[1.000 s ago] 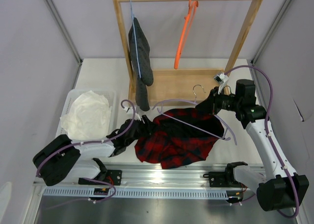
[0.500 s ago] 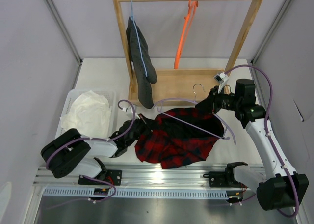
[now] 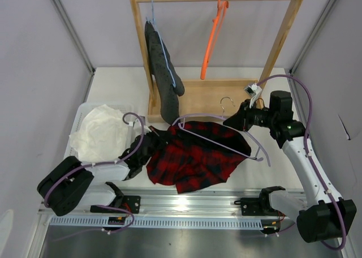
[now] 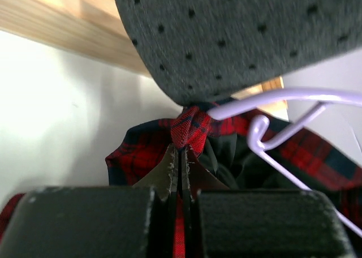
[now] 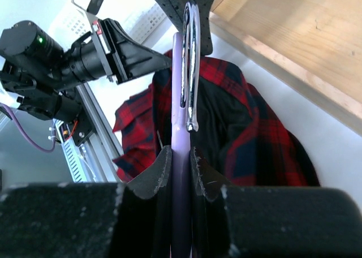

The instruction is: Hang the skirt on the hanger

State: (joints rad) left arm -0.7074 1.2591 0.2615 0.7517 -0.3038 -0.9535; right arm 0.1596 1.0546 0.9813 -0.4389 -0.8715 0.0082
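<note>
left fingers [image 4: 176, 170] have just shut on the skirt [image 3: 192, 156] edge.
skirt drawn toward 9 o'clock; right fingers [image 5: 164, 167] clamp the hanger [image 3: 218, 140]; threading can likely begin.

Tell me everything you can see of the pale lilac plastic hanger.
The thin pale lilac plastic hanger has a silvery metal hook, slim shoulder arms, a lower bar and curled ends. The right gripper's fingers clamp one shoulder arm just beside the hook, holding it low over the table, hook toward the wooden rack. Its frame lies across the red-and-black plaid skirt, touching the fabric; whether cloth is threaded through cannot be told.
</note>
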